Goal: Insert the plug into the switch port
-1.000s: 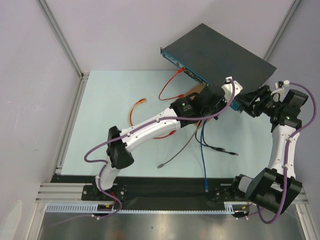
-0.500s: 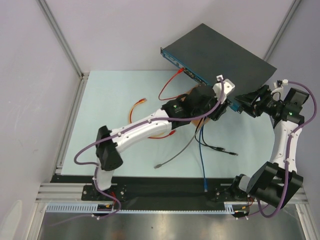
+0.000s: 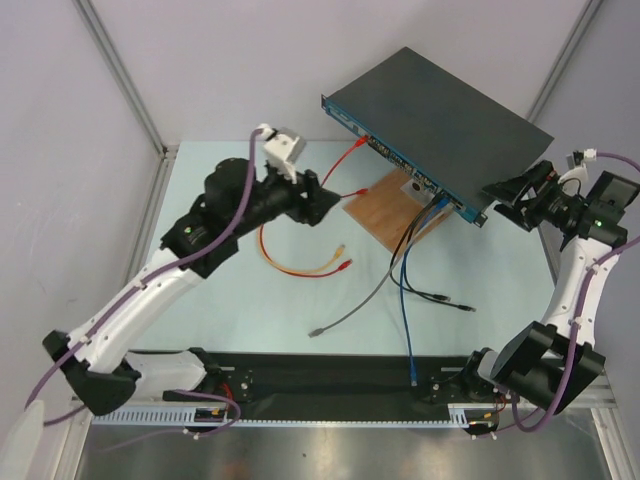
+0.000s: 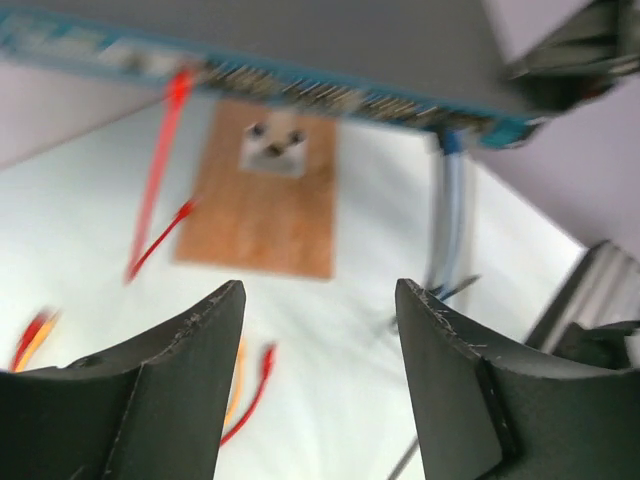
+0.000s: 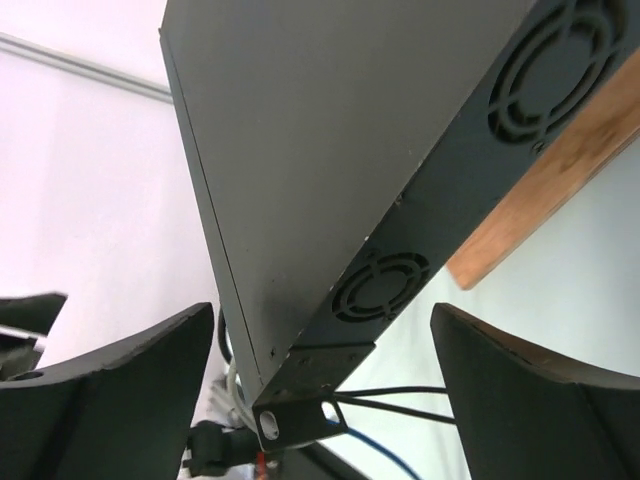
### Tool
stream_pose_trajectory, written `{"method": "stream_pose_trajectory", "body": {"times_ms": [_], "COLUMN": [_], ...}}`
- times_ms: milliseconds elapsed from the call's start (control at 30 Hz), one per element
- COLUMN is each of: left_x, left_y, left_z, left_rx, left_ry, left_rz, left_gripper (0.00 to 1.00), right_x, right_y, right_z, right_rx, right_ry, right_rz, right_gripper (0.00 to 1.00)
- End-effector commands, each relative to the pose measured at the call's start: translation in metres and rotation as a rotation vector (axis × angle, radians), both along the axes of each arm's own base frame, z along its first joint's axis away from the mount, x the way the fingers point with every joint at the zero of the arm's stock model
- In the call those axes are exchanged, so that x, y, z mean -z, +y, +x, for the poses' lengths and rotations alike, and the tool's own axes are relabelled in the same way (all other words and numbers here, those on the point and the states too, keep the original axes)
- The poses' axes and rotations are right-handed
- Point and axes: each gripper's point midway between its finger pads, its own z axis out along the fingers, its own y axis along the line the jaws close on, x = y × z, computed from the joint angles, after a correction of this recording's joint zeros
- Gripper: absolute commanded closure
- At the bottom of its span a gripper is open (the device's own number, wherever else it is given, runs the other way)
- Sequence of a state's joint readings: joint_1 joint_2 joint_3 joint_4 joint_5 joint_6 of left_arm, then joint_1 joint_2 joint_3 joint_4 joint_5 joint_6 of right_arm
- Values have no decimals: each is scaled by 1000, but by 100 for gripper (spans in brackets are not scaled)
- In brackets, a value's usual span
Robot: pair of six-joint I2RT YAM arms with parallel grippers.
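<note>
The switch (image 3: 440,115) sits far right on the worktop (image 3: 490,275), sockets facing near-left; the blue plug (image 3: 438,204) seems seated at its right end. Left claw (image 3: 320,197) and right claw (image 3: 497,198) gape empty, the right nearer.

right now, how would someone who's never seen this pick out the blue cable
Find the big black switch at the far side of the table, with its narrow blue front. From the right end of that front the blue cable runs to the near edge. Beside it lie a grey cable and a black cable; only it is blue.
</note>
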State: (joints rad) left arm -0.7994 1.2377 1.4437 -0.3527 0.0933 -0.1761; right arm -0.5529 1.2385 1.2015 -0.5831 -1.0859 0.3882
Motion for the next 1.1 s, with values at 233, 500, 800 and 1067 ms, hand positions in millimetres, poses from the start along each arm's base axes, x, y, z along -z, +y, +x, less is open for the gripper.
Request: {"method": "stream_pose_trajectory", "body": {"times_ms": [233,500,800,1067], "left_x": [148,235,277,292], "left_y": [138,188,184,176], "left_z": [92,140,214,258], "left_rx": [-403,-514,-429,-367], "left_ry": [404,534,519,462], "left_rz": [181,440,588,663], "left_gripper": [37,53,59,60], "right_x": [-17,-48,-66,-70], "right_y": [-31,-48,-29,-16], "right_z": [-23,-24,-26,-28], "right_rx": [95,128,36,20], "right_ry": [-13,-86,-190,-197], "right_rz": [-302,-463,-523,-541], "right_gripper": [0,0,0,0]}}
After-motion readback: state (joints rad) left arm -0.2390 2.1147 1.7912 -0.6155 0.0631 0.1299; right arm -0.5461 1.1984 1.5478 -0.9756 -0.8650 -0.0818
